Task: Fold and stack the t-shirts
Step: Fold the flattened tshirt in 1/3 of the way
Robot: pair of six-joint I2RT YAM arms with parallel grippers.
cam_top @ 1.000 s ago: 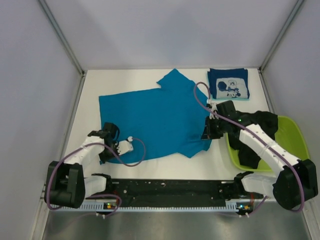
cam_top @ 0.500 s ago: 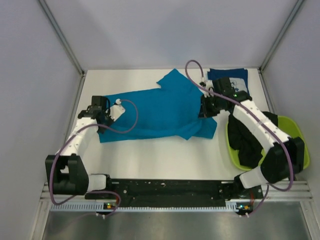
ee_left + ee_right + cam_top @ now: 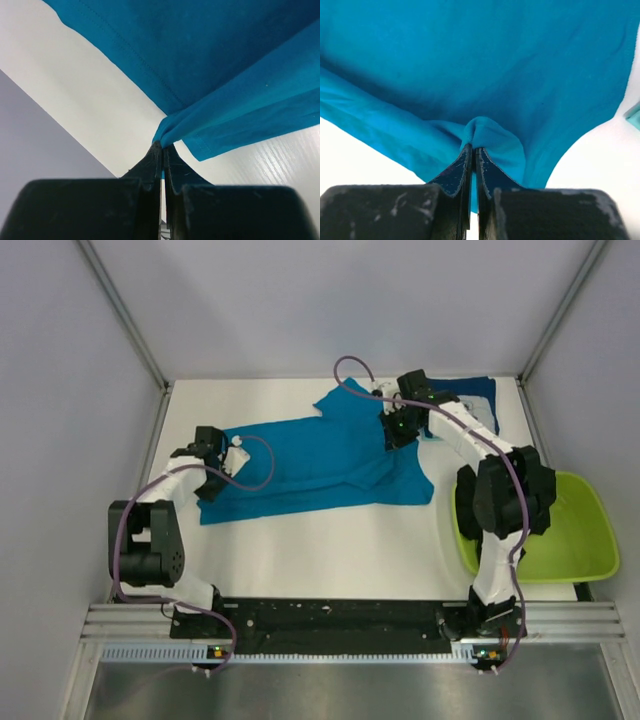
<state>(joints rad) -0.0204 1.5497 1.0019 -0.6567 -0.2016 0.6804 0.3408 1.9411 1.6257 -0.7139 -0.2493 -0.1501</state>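
Observation:
The teal-blue t-shirt (image 3: pixel 310 465) lies across the middle of the table, its near hem lifted and drawn toward the back. My left gripper (image 3: pixel 208 472) is shut on a pinch of its left edge, which shows in the left wrist view (image 3: pixel 163 146) with the cloth (image 3: pixel 240 60) hanging from the tips. My right gripper (image 3: pixel 392 432) is shut on a bunched fold of the same shirt (image 3: pixel 470 60), seen at the tips in the right wrist view (image 3: pixel 473 148). The folded navy t-shirt (image 3: pixel 482 400) lies at the back right, partly hidden by the right arm. A black cloth shows in the basin.
The lime-green basin (image 3: pixel 575 540) stands at the right edge; the right arm's elbow (image 3: pixel 500 500) hangs over its left rim. Grey walls close the table at the left, back and right. A purple cable (image 3: pixel 350 365) loops above the shirt's sleeve.
Both grippers have carried the teal shirt's near edge toward the back, narrowing the shirt into a band. The right arm has swung back and left, away from the basin.

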